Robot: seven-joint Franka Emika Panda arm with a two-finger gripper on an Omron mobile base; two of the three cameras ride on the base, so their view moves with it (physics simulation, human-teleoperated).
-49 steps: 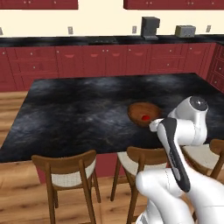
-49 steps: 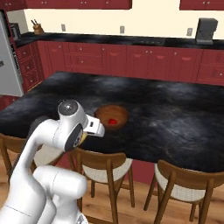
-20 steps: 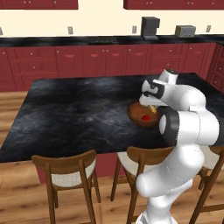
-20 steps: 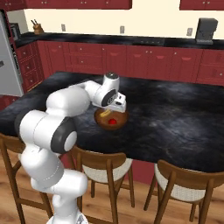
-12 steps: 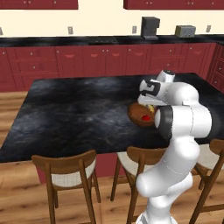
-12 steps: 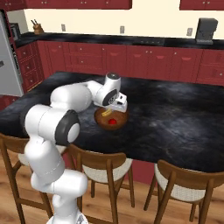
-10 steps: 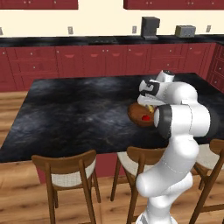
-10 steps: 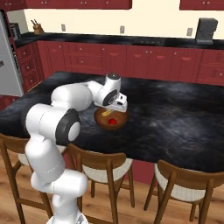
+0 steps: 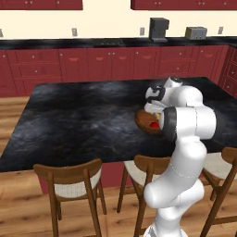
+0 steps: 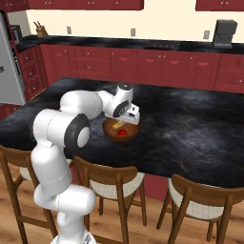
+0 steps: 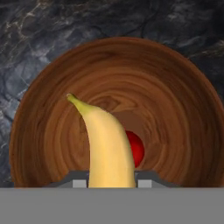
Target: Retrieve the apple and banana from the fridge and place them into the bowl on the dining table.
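Banana [image 11: 107, 146] clamped in end effector [image 11: 109, 181], tip pointing out over the bowl's [image 11: 52, 131] centre, presumably lined up for release. Apple [image 11: 135, 148] already rests on the bowl floor beneath. Bowl sits on the bench [image 10: 190, 128], chairs [image 10: 114, 186] alongside.

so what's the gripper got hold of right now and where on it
The gripper is shut on the banana, gripping its near end; the stem tip points out over the bowl.
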